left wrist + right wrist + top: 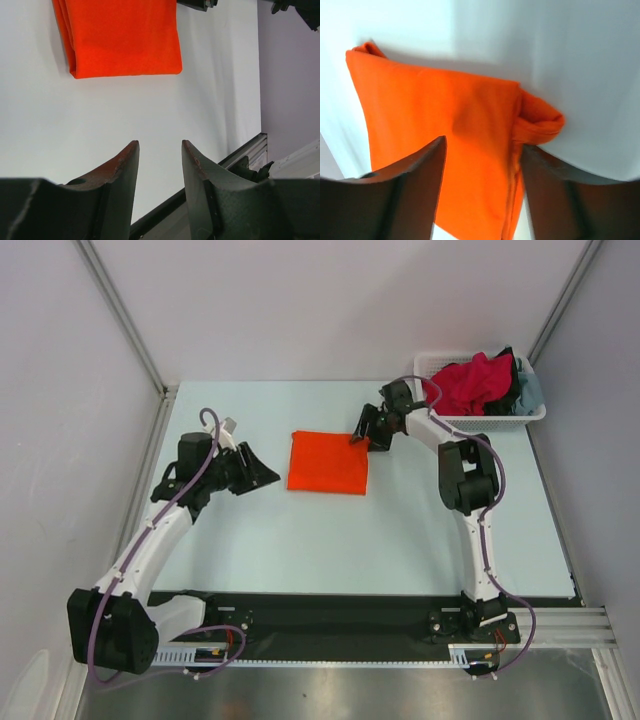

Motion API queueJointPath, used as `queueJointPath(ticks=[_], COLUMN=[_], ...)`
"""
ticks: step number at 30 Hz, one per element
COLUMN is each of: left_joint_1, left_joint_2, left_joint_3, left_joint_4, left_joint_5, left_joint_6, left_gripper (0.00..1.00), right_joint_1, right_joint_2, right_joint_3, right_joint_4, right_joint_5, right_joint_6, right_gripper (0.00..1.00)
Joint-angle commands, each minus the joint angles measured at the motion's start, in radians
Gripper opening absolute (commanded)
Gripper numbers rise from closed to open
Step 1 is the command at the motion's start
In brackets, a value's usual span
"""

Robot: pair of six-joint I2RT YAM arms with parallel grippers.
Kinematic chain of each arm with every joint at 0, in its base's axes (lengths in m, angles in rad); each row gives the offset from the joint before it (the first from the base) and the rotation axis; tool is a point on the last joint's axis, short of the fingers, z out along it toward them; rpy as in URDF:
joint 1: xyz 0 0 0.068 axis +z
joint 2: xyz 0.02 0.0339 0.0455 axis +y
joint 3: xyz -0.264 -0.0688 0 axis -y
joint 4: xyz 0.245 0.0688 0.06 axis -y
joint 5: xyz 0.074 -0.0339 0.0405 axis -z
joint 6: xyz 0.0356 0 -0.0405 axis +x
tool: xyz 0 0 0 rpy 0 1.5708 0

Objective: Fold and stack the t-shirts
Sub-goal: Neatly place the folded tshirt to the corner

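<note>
The bright orange t-shirt (328, 464) lies folded into a flat rectangle in the middle of the table. My right gripper (362, 432) is open at its far right corner. In the right wrist view the jaws (482, 142) stand wide apart over the orange cloth (445, 110), and a bunched fold sticks out at that corner. My left gripper (262, 477) is open and empty, just left of the shirt and apart from it. In the left wrist view its jaws (160, 145) hang above bare table, with the folded shirt (122, 37) ahead.
A white mesh basket (480, 420) stands at the back right. It holds a crimson-pink shirt (475, 383), a black one (514, 378) and a grey-blue one (533, 390). Walls enclose the table on the left, back and right. A black strip (350, 610) runs along the near edge.
</note>
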Motion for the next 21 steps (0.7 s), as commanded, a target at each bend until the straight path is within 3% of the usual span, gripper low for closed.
queueJointPath(ticks=[1, 2, 5, 7, 8, 13, 17, 21], left_joint_1=[0.001, 0.001, 0.001, 0.001, 0.001, 0.0, -0.025, -0.08], left_joint_2=[-0.045, -0.06, -0.11, -0.133, -0.155, -0.188, -0.183, -0.159], left_joint_3=[-0.017, -0.021, -0.034, -0.05, -0.054, -0.074, -0.087, -0.09], left_joint_4=[0.0, -0.006, -0.02, -0.027, -0.03, -0.06, -0.05, -0.006], left_joint_5=[0.008, 0.003, -0.002, 0.0, 0.001, 0.012, 0.023, 0.038], left_joint_6=[-0.006, -0.009, -0.02, -0.027, -0.03, -0.018, -0.018, -0.018], left_gripper=[0.45, 0.45, 0.46, 0.46, 0.46, 0.46, 0.46, 0.46], right_joint_1=[-0.025, -0.027, -0.037, -0.048, -0.048, -0.03, 0.006, 0.021], right_joint_2=[-0.009, -0.017, -0.066, -0.09, -0.097, -0.188, -0.346, -0.469], right_joint_3=[-0.07, -0.085, -0.172, -0.222, -0.229, -0.335, -0.491, -0.631], right_joint_4=[0.174, 0.189, 0.283, 0.328, 0.332, 0.319, 0.291, 0.153], right_joint_5=[-0.081, -0.088, -0.088, -0.094, -0.092, 0.026, 0.193, 0.393], right_joint_6=[0.07, 0.073, 0.075, 0.087, 0.089, 0.11, 0.263, 0.421], right_gripper=[0.61, 0.47, 0.29, 0.07, 0.01, 0.0, 0.0, 0.0])
